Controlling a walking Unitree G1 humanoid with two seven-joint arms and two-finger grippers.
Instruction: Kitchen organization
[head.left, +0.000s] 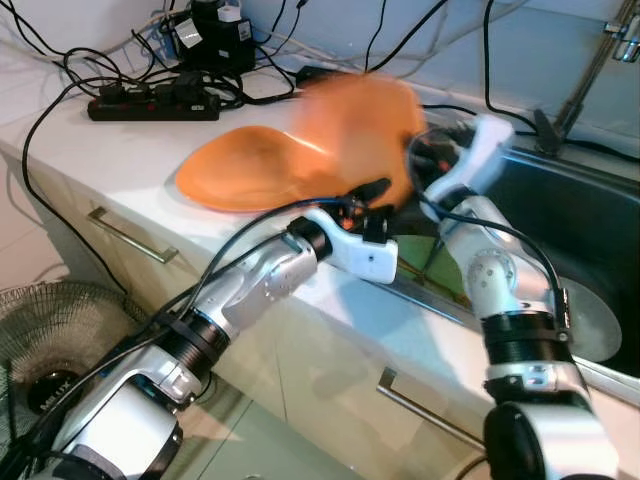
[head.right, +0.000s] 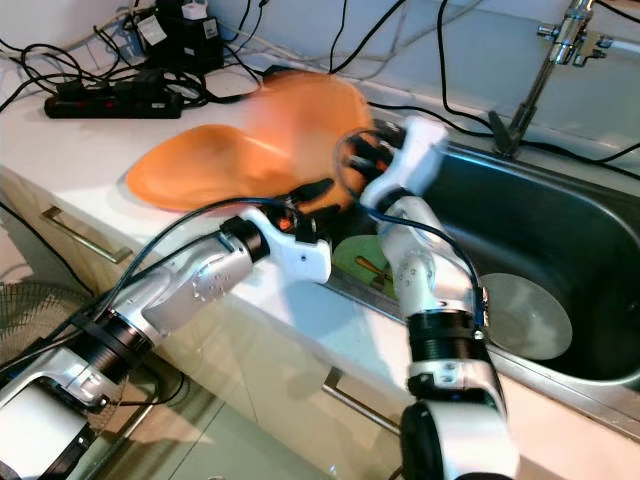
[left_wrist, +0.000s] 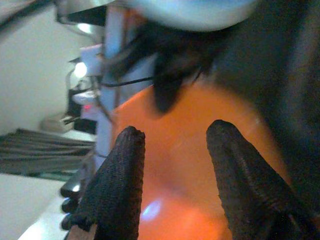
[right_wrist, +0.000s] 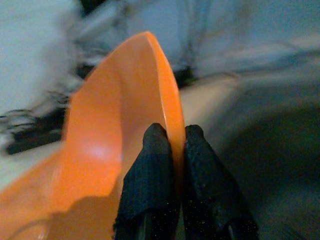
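An orange plate (head.left: 362, 125), blurred, is tilted up on edge above the counter at the sink's left rim. My right gripper (right_wrist: 178, 145) is shut on its rim, the fingers (right_wrist: 155, 165) pinching the thin edge from both sides. A second orange plate (head.left: 245, 170) lies flat on the white counter (head.left: 130, 170) just left of it. My left gripper (left_wrist: 175, 135) is open and points at the raised plate's orange face from close by, touching nothing; in the left eye view it (head.left: 374, 197) sits just below that plate.
A steel sink (head.right: 560, 250) lies to the right, with a green item (head.right: 362, 262) and a round metal dish (head.right: 525, 315) inside and a tap (head.right: 560, 45) behind. A black power strip (head.left: 150, 103) and cables crowd the back left. Drawer handles (head.left: 130, 237) line the front; a fan (head.left: 40, 330) stands on the floor.
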